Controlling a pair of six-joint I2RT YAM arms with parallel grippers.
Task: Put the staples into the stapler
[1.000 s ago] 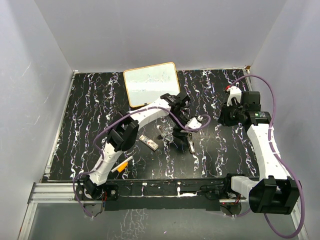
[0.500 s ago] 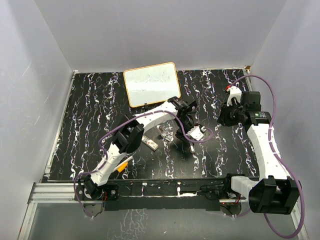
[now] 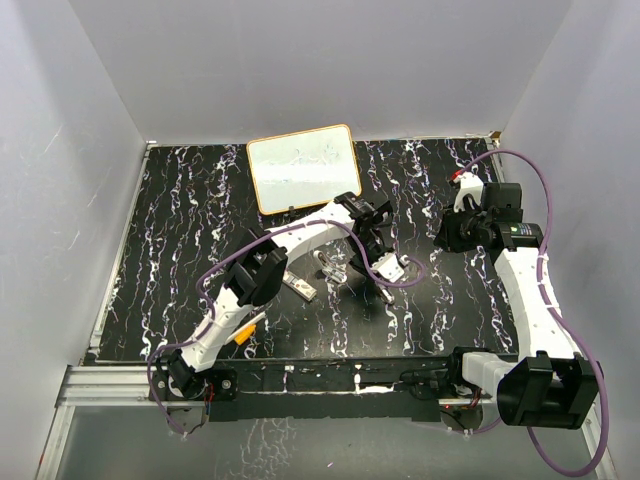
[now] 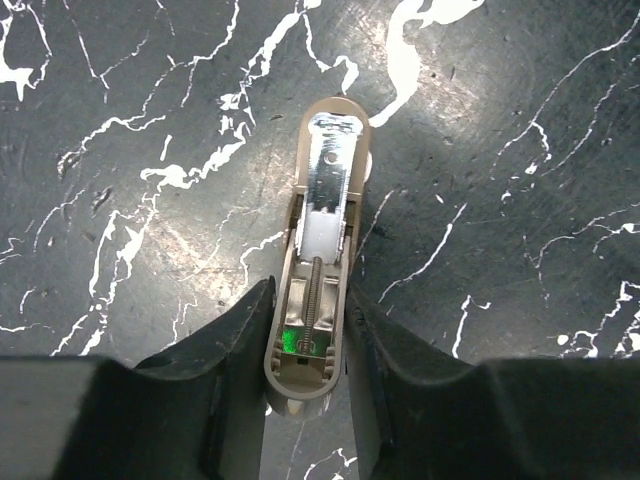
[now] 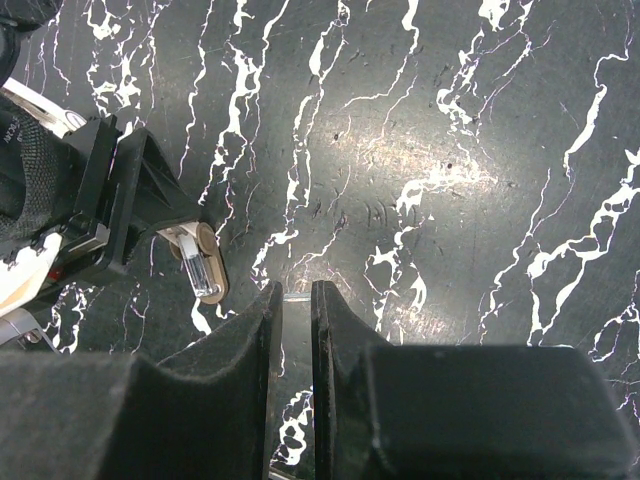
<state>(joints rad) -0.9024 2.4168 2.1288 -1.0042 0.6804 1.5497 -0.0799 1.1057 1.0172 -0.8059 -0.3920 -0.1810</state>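
My left gripper (image 4: 308, 297) is clamped on the rear end of the tan plastic stapler (image 4: 322, 230), with one black finger against each flank as far as the wrist view shows. The stapler lies on the black, white-veined worktop (image 3: 180, 230) with its magazine facing up and open. I can see the bright metal channel, the white pusher block and the thin spring behind it. I judge this hold is meant to pin the body so it cannot slide or twist when a strip goes in. Gripping at the back also leaves the front of the channel uncovered.

The staples (image 3: 300, 287), a small flat white pack, lie on the worktop just left of the stapler, beside my left forearm, with nothing holding them. My right gripper (image 5: 297, 295) hangs well off to the right, its fingers drawn together on a small, thin strip.

There is open worktop around the stapler's nose and to its right for my right arm to cross. The pack sits close under my left arm and its cable, so reaching it from the right means passing over or round the pinned stapler. The orange-framed whiteboard (image 3: 303, 167) at the back and the orange-and-white marker pen (image 3: 245, 330) near the front edge are well apart from all this.
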